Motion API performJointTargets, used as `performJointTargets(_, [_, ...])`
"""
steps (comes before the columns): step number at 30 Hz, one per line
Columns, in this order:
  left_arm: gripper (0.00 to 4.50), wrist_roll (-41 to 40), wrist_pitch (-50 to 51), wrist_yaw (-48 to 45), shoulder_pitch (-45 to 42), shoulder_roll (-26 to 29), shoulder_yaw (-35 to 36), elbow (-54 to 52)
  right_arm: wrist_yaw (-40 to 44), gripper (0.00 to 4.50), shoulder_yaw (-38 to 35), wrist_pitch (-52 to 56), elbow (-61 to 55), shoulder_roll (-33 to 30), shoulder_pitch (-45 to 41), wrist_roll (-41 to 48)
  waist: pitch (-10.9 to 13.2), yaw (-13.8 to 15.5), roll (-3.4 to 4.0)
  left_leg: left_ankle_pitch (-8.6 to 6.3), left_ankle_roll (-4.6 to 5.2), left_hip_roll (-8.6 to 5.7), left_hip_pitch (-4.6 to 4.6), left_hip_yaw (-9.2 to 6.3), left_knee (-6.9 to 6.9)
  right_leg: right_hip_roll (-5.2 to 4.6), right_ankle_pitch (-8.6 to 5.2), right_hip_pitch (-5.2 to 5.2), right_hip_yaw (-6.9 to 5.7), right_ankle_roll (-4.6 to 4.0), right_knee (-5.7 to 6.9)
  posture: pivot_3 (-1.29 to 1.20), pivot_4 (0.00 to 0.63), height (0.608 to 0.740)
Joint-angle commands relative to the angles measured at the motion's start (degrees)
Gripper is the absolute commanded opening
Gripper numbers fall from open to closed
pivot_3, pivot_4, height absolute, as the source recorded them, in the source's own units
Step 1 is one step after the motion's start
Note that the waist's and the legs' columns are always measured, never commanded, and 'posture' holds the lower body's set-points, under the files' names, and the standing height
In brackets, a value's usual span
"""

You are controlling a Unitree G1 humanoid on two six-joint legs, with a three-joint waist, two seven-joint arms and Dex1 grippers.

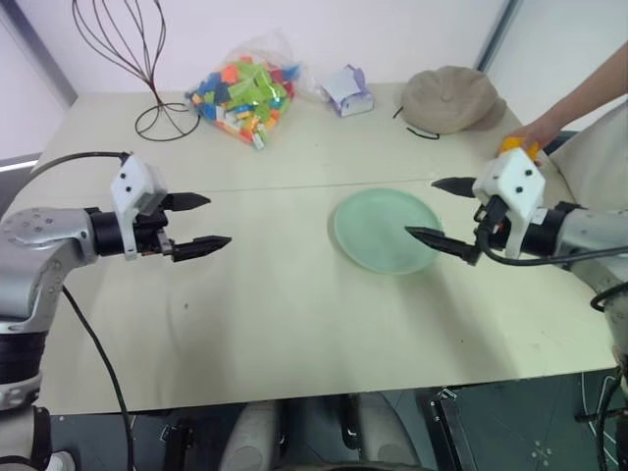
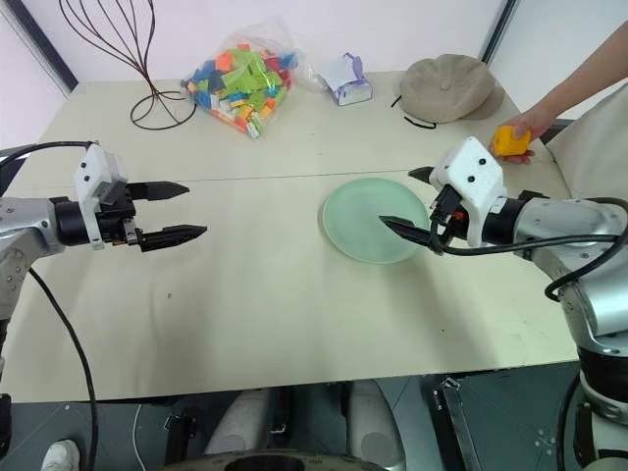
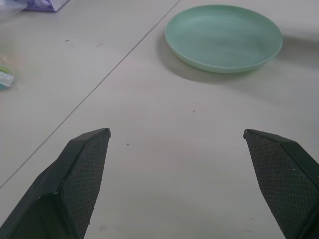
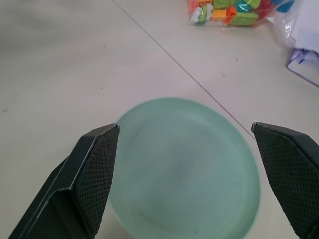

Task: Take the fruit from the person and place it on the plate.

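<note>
Fruit offered at right edge, yellow-orange and blocky (image 2: 511, 139), in the person's bare hand (image 2: 535, 126).
Left gripper (image 1: 204, 222) and right gripper (image 2: 407, 201) both spread wide, empty; pale mint-green round plate (image 2: 345, 221) centre-right.

Your head cameras looked down over the bench (image 1: 294, 324); both wrist cameras, closer in, shared the plate (image 3: 224, 37).
</note>
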Motion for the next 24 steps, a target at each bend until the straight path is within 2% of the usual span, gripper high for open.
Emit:
performJointTargets(1, [4.50,0.0,-0.8,-0.4,-1.3,0.2,0.4,-0.5,-0.3,4.37,-1.7,-0.8,-1.3,-0.4,-0.6,0.5,0.0,0.0,0.00,0.00,0.00,0.00,0.00,0.00,0.00,0.01,0.00,0.00,0.00,0.00,0.00,0.00,0.150,0.740])
performJointTargets(24, [4.50,0.4,-1.4,-0.9,-2.4,-0.5,-0.1,0.5,-1.6,4.37,-1.2,-0.5,-2.2,0.3,-1.0,1.5,0.0,0.0,0.00,0.00,0.00,0.00,0.00,0.00,0.01,0.01,0.00,0.00,0.00,0.00,0.02,0.00,0.150,0.740])
